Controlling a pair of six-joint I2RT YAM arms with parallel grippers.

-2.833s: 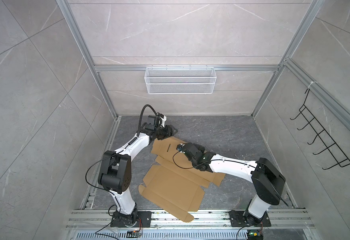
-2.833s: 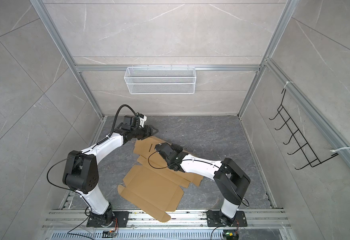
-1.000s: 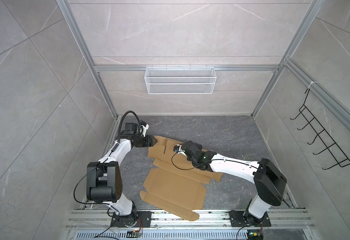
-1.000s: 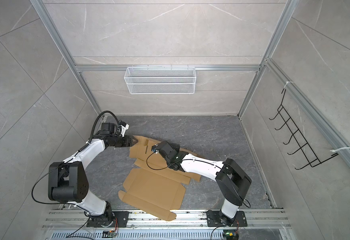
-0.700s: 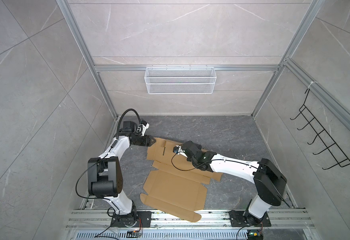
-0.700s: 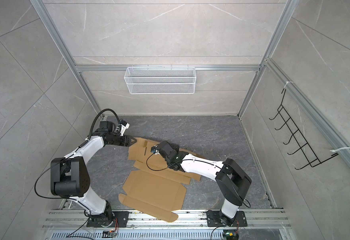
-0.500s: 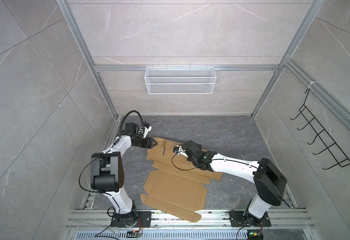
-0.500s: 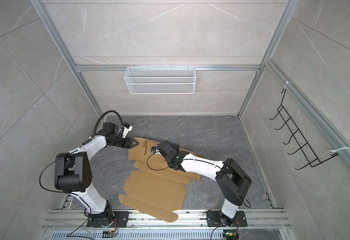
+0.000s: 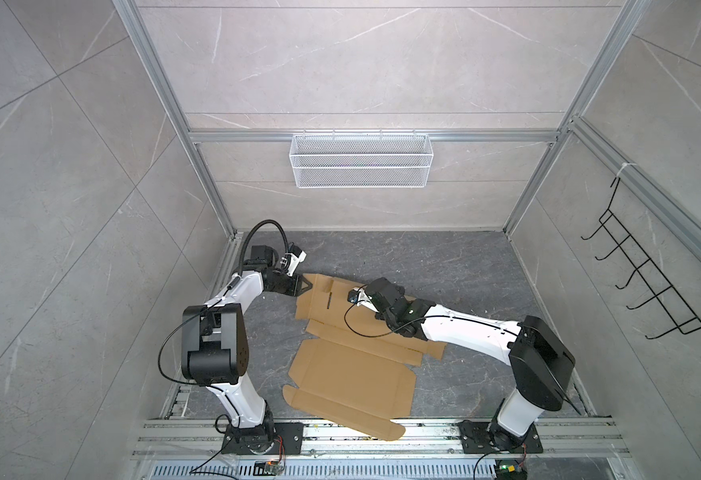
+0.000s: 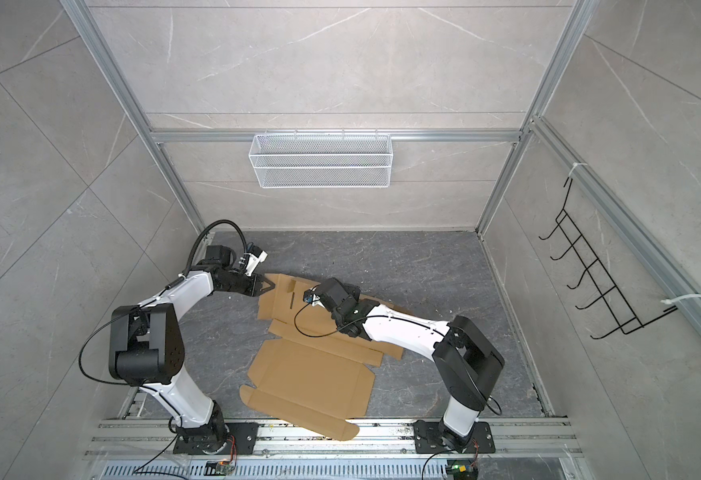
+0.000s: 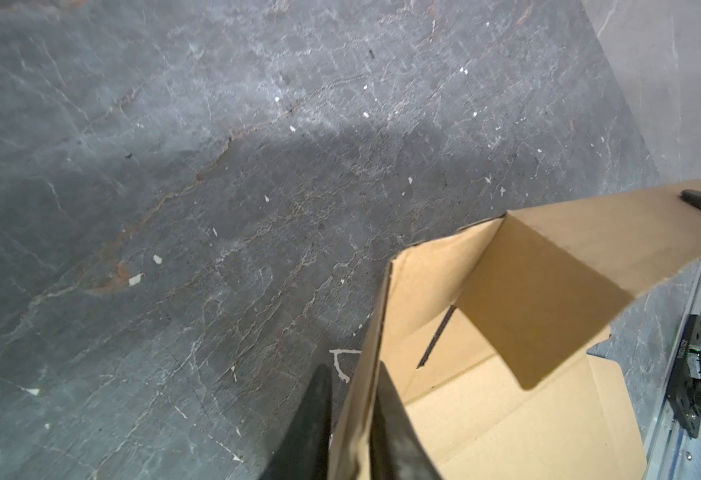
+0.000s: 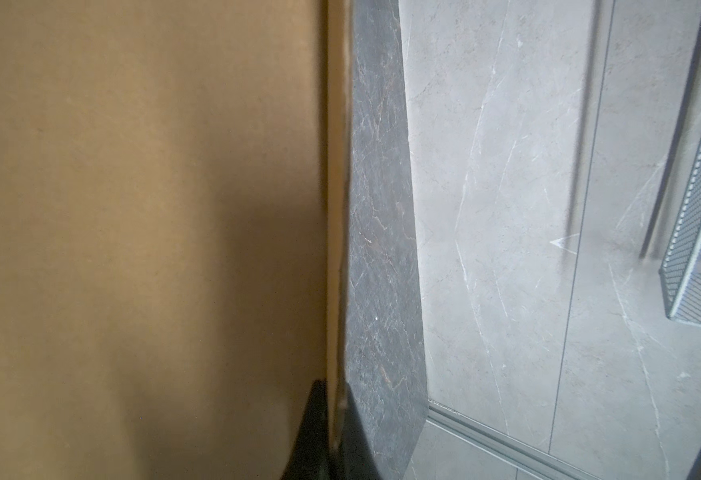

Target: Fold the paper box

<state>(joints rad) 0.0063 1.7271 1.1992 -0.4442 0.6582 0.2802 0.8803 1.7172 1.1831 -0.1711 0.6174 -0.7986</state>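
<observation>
Found paper box [image 9: 353, 374] spread mostly flat on table [image 9: 444, 266], centre to lower centre in both top views. Found left pincer [image 11: 353, 374] pinching its raised upper-left flap, right pincer [image 12: 332, 386] nipping another cardboard edge.

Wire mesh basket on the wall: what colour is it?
White; the basket shows best in a top view.

Pretty sure this is looking like a robotics lab test cell. Two white robot arms [image 9: 465, 332] are sitting bolted to a metal rail [image 9: 423, 432], and aluminium framing [image 9: 365, 136] is boxing in bare grey tiled walls [image 9: 340, 62], with a wire basket [image 9: 360, 166] and a hook rack [image 9: 656, 270] hanging off it.
</observation>
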